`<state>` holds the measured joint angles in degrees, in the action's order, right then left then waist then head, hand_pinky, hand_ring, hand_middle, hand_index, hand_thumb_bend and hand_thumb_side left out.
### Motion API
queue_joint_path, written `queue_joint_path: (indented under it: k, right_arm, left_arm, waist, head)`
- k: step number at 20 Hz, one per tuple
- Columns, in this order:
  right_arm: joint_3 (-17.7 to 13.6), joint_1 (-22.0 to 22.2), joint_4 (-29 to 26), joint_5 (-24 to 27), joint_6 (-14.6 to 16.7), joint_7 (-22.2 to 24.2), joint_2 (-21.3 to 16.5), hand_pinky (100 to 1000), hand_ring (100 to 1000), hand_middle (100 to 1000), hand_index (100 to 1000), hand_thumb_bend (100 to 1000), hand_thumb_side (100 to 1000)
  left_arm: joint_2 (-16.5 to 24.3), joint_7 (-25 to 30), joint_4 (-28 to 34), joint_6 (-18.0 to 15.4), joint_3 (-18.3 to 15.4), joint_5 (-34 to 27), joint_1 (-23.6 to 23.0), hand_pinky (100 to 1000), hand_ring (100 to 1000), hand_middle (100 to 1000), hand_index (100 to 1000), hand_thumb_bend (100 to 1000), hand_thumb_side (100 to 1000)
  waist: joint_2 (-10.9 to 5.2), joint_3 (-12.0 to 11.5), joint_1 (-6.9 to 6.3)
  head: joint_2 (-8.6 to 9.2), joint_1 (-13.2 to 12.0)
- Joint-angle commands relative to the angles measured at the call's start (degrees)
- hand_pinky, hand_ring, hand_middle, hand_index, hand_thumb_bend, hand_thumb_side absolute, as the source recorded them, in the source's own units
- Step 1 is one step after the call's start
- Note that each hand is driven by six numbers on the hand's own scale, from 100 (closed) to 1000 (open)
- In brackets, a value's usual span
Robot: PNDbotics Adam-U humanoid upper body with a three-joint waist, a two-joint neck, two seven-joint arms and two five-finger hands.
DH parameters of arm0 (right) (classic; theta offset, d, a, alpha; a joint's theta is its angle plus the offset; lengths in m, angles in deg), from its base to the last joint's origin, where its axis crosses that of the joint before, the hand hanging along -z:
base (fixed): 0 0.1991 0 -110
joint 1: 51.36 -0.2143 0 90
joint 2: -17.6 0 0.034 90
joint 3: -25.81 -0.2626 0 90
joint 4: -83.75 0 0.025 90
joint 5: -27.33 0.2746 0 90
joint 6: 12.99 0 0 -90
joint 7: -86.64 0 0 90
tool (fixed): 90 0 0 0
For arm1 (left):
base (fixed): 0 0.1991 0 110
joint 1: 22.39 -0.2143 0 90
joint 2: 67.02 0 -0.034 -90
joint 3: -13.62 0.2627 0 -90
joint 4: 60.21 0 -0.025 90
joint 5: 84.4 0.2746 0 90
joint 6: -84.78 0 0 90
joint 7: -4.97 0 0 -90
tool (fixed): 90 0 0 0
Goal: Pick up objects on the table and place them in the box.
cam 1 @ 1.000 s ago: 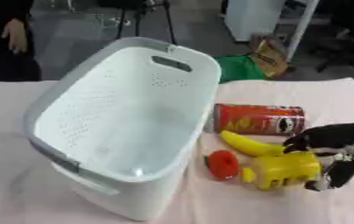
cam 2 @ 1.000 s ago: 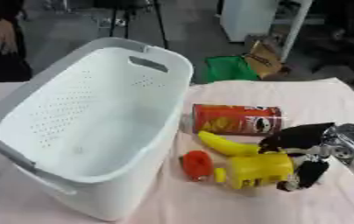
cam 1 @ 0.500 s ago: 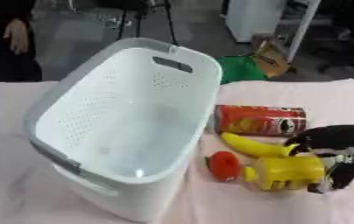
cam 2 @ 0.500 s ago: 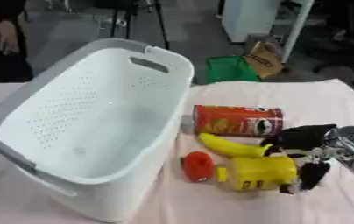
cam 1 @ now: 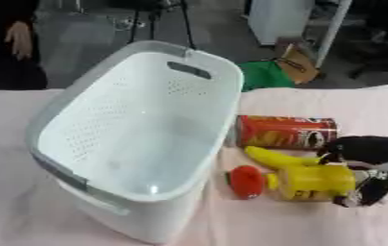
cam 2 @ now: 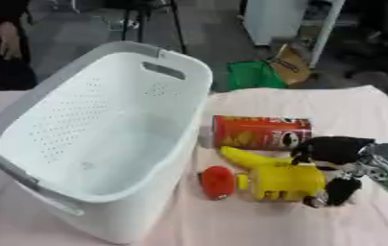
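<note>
Five things lie on the pink table: a white basket (nothing in it), a red can on its side, a yellow banana, a yellow bottle that the open right hand reaches for, and a small red object beside the basket.

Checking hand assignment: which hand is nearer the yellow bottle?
Right. The right hand is at the yellow bottle, fingers open about its right end. The left hand shows in neither view.
</note>
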<state>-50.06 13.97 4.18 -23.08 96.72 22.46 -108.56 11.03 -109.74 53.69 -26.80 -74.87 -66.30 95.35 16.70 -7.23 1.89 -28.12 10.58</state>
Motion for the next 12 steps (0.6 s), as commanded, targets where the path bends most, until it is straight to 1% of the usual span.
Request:
queue_joint_path:
  k: [1,4,12]
  right_arm:
    - [-0.98,-0.43,-0.02,-0.23,-0.50,-1.19,-1.40,1000,1000,912,705,338,598]
    - [-1.15,-0.34,-0.01,0.75,-0.91,-2.17,-1.50,1000,1000,895,670,295,609]
    - [-1.56,1.08,-1.48,3.32,-1.15,-2.70,-3.03,1000,1000,883,634,258,604]
  left_arm:
    - [0.06,-0.03,0.69,0.01,-0.07,-0.26,0.87,903,945,1000,1000,212,1000]
    - [0.06,-0.02,0.69,0.01,-0.07,-0.22,0.82,903,945,1000,1000,213,1000]
    - [0.18,-0.07,0.69,0.04,-0.13,-0.05,0.53,904,945,1000,1000,214,1000]
  waist:
    - [-0.84,0.13,0.06]
    - [-0.91,0.18,0.11]
    - [-1.20,0.70,0.37]
  head:
    - [0.40,-0.20]
    - [0.30,-0.33]
    - [0.07,-0.98]
